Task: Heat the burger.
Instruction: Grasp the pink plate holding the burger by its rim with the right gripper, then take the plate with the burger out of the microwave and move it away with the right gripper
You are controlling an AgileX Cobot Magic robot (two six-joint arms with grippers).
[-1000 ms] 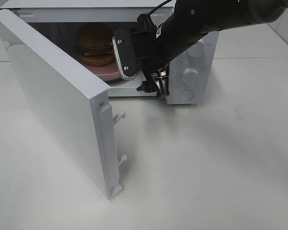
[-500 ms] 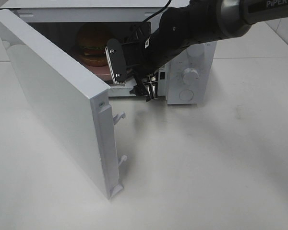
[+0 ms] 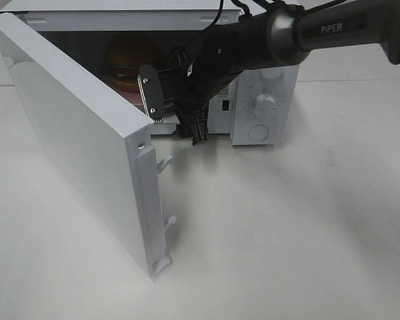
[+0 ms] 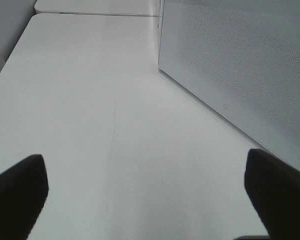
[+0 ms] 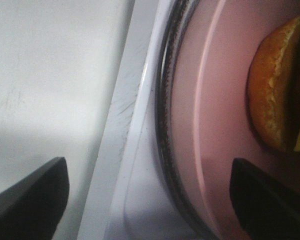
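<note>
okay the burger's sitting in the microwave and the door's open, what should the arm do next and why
Probably move the right gripper further in to push the plate and burger deeper: the burger sits on its plate inside, the jaws are open and empty, and the plate is still close to the front edge.

A glossy black robot arm (image 3: 287, 37) with white "PiPER" lettering on its rounded grey-black link. Thin black cables loop along its far side. Its gripper (image 3: 177, 110) carries a pale metallic finger plate (image 3: 149, 97) fixed with small screws, beside dark ribbed mechanism. In both wrist views, blunt black fingertips (image 4: 17, 192) frame the lower corners.
</note>
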